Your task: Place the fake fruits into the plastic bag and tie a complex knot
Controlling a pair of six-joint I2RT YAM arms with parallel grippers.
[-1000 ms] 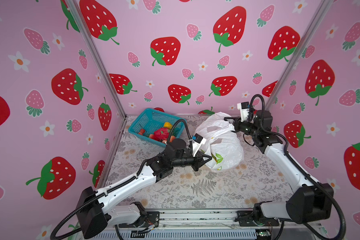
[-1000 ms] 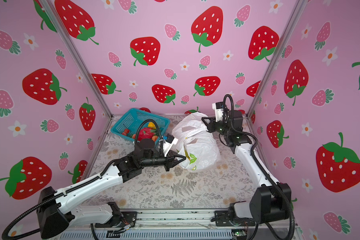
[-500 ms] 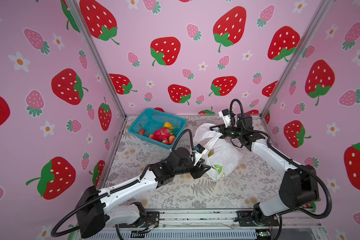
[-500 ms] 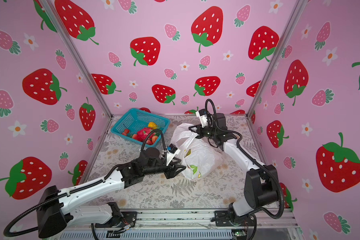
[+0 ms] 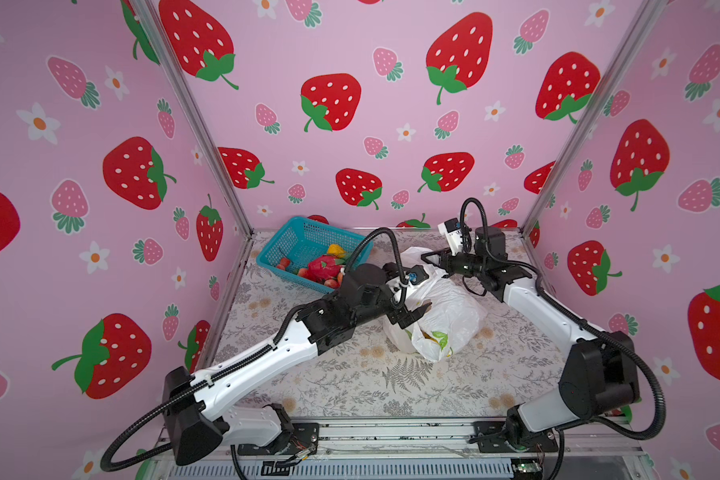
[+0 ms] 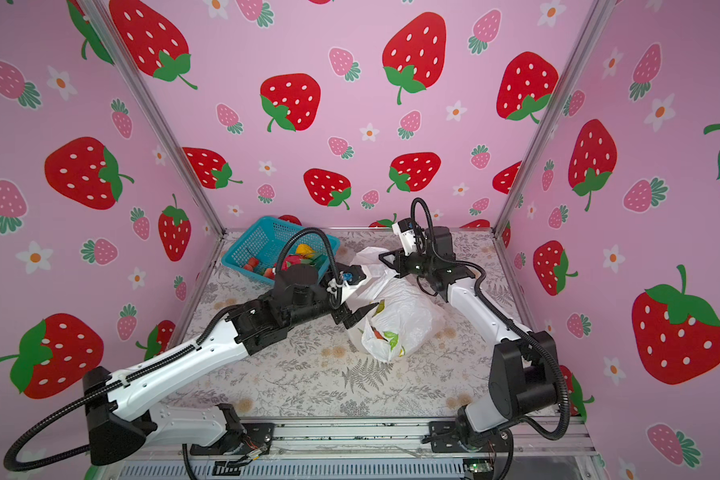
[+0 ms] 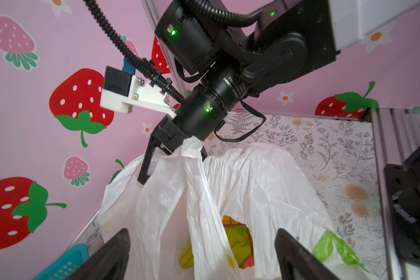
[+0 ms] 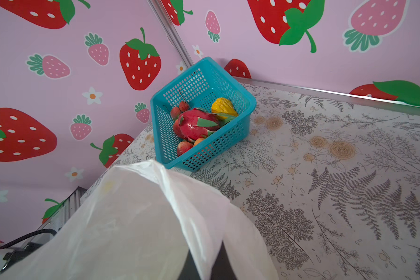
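Thin, crinkly white plastic bag (image 5: 449, 316), green-leaf print near its mouth, slumped and bulging just ahead of the wide-spread left gripper (image 5: 415, 314). One handle strip (image 7: 192, 169) drawn up taut into the clamped right gripper (image 7: 177, 148). Between the left gripper's fingers in its wrist view, yellow and green fake fruits (image 7: 237, 240) showing through the bag's mouth. More fruits well beyond the right gripper, in a teal basket (image 8: 228, 143): pink dragon fruit (image 8: 197, 126), yellow fruit (image 8: 222, 108), small red ones (image 8: 183, 148).
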